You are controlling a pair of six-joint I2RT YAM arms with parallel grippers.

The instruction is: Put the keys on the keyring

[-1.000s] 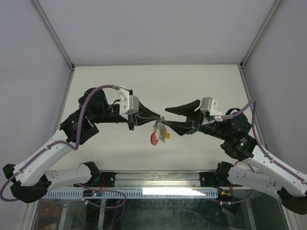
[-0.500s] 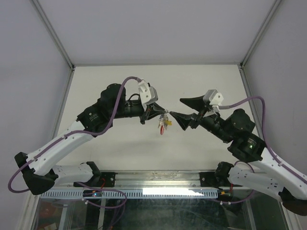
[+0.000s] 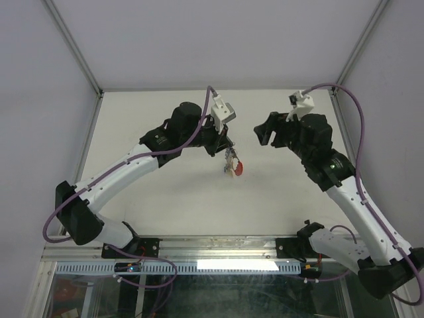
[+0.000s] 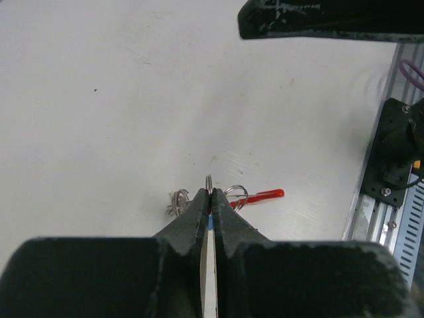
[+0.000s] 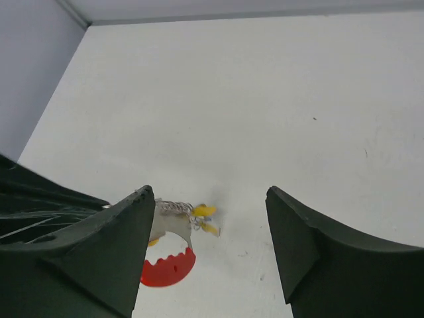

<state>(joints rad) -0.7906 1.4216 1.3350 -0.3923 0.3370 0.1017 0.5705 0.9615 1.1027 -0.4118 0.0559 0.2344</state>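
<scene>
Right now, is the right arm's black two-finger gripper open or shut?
Open: the right gripper has fingers wide apart, white table showing between.

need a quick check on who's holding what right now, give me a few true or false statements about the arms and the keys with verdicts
1. The left end effector is shut on the ring. True.
2. The right end effector is clamped on a key. False: it is open and holds nothing.
3. The keys include a red key and a yellow key. True.
4. The right end effector touches the keys. False: in the top view it sits apart from them, with a gap between.
</scene>
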